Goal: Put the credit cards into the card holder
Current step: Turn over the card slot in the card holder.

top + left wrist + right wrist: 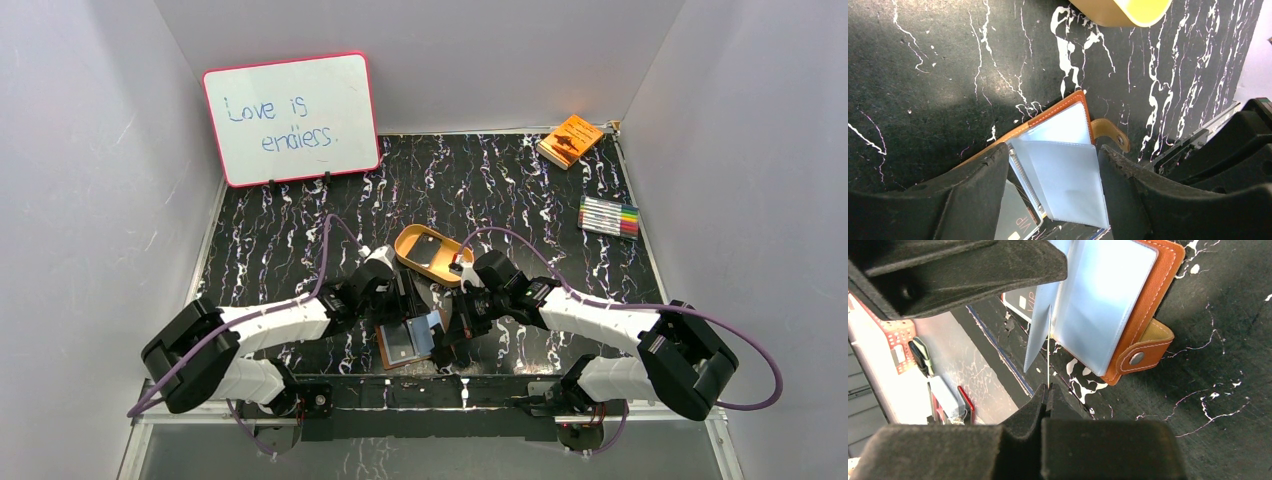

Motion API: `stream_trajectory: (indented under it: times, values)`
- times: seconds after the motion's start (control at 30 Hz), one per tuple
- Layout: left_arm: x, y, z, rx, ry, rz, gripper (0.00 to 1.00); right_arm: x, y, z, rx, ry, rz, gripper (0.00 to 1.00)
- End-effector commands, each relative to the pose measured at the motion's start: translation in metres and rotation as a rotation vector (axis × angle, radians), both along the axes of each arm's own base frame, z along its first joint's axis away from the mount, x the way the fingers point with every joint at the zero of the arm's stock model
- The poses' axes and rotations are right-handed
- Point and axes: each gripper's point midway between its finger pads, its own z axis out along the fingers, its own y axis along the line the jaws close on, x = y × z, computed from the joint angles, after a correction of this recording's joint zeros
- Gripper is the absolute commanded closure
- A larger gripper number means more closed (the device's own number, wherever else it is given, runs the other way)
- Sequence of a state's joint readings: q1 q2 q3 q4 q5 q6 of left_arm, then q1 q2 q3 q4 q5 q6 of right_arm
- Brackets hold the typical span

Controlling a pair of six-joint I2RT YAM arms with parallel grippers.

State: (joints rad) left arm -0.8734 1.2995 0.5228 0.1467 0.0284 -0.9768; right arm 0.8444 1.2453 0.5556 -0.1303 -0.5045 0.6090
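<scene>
at the near edge of the table (300,230) the card holder (1145,310) lies open, the left gripper (1053,150) spread wide astride its clear sleeves (1063,185), while the right gripper (1048,388), pinched tight on a pale credit card (1049,350) seen edge-on, would do best to square it with a sleeve mouth before sliding.

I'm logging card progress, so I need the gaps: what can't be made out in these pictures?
The held card in the right gripper: right wrist view, edge-on, face unseen.
The VIP card: left wrist view, cut off by the bottom edge.
The card holder pockets: top view, too small, grippers overlap them.
</scene>
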Motion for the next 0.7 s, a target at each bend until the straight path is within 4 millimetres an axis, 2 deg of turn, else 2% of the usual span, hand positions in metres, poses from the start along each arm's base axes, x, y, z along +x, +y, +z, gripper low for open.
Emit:
stream_trajectory:
  times: [0.0, 0.23, 0.43, 0.67]
  values:
    - [0.007, 0.0, 0.001, 0.026, -0.008, 0.005, 0.39, 0.009, 0.015, 0.023, 0.078, -0.057, 0.031, 1.0]
    - [0.005, 0.003, 0.0, 0.025, -0.007, 0.007, 0.53, 0.008, 0.015, 0.023, 0.075, -0.057, 0.03, 1.0]
    - [0.005, 0.006, 0.0, 0.025, -0.007, 0.012, 0.7, 0.008, 0.014, 0.023, 0.074, -0.058, 0.029, 1.0]
    - [0.005, 0.011, 0.0, 0.031, -0.015, 0.027, 0.79, 0.008, 0.007, 0.023, 0.043, -0.07, 0.008, 1.0]
